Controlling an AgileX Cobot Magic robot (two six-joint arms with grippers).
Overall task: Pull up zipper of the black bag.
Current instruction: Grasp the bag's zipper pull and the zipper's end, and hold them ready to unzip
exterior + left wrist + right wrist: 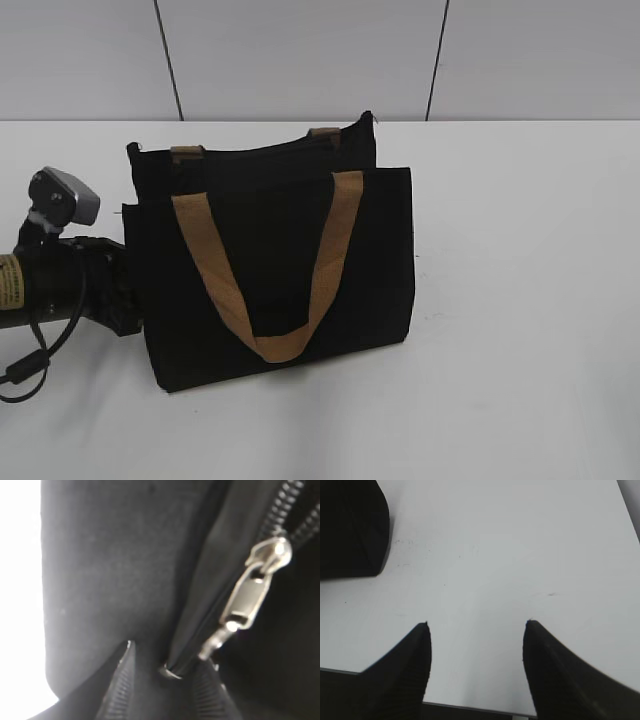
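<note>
1. The black bag [280, 270] stands upright on the white worktop [520, 300], left of centre in the exterior view, with one tan handle [275, 262] hanging down its front panel.

2. The zipper [295, 507] runs along the bag's top edge. In the left wrist view its teeth come down from the upper right, and the silver pull tab [250, 592] hangs from the slider, pointing down and to the left.

3. The left arm [70, 275] sits just beside the bag's left end. Its left fingers [170, 680] are right up against the black fabric, the two tips a small way apart, with the zipper's end stop and the lower tip of the tab between them.

4. Whether the left fingers are actually pinching the tab or only framing it, I cannot tell; the view is too close and blurred.

5. The key relation is that the tab lies up and to the right of the left fingers, and its long axis lines up with the zipper line running away from them. A pull would likely have to follow that diagonal along the bag's top.

6. The right fingers [475, 665] are spread wide over bare worktop, holding nothing, with only a corner of the bag at the upper left of that view.

7. The left arm is clearly the nearer one to the tab; the right arm does not show in the exterior view.
</note>
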